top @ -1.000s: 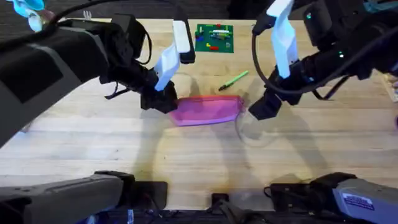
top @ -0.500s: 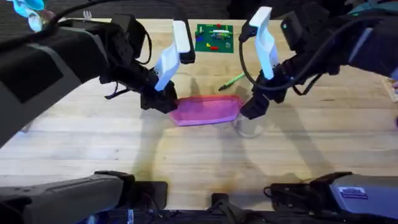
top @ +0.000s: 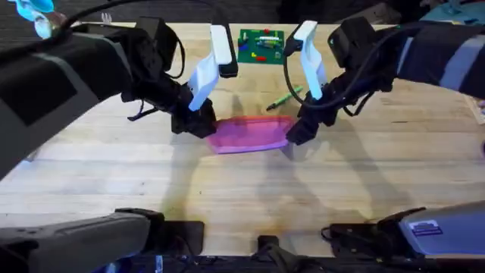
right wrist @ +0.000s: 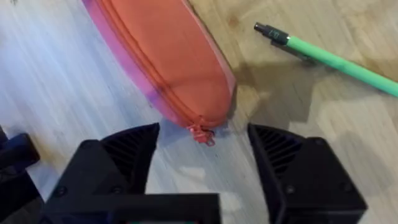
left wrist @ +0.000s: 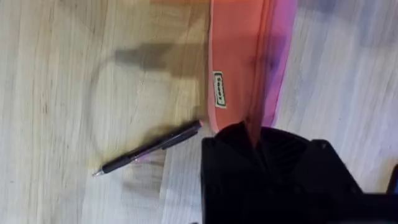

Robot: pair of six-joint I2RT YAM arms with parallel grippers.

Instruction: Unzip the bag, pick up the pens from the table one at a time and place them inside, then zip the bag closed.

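Pink bag [top: 250, 133] clamped at one end by left gripper [top: 198, 121]; right gripper [right wrist: 202, 146] wide around its zipper end.

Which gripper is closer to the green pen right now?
Right. The right gripper hovers open at the bag's zipper-pull end, just beside the green pen. The left gripper clamps the bag's opposite end, farther off.

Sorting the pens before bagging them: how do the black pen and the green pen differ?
The black pen is dark and thin; the green pen is light green with a dark tip. The black pen lies by the bag's left-gripper end, the green pen beyond the end near the right gripper. Both lie loose on the table.
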